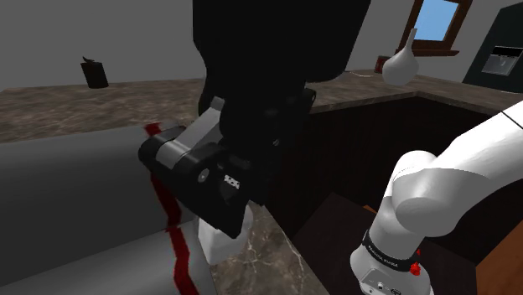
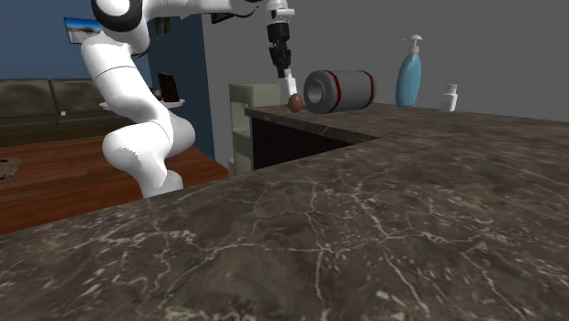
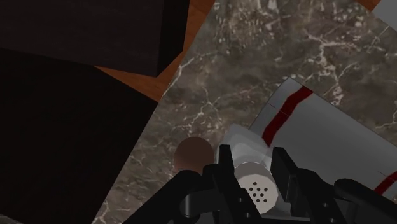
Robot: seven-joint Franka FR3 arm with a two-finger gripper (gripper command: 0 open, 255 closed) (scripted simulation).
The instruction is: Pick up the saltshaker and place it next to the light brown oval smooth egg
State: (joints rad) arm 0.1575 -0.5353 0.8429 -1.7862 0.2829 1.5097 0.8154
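Shoulder view, gripper: seen close up, pointed down, closed narrowly about the saltshaker.
Shoulder view, saltshaker: white, hung low over the veined countertop, just beside a grey cylinder banded in red. Could not be told whether touching the stone.
Second exterior view, egg: brown, lay near the countertop's corner, just beside the cylinder's end and directly under the gripper.
Second exterior view, other stock: blue pump bottle and small white bottle, stood beyond the cylinder, well apart from the egg.
Wrist view, grip: clasped at the perforated cap by the fingers, one on either side; narrow, holding.
Wrist view, placement: sat between egg and cylinder, near the egg but apart from it.
Step in hand (judged): setting down beside the egg, late in the task.
Handling note (judged): best lowered straight and upright until seated on the stone, then released slowly. Sideways drift to be avoided, given an egg likely to roll if nudged and a cylinder close on the other side. Best withdrawn vertically once released.
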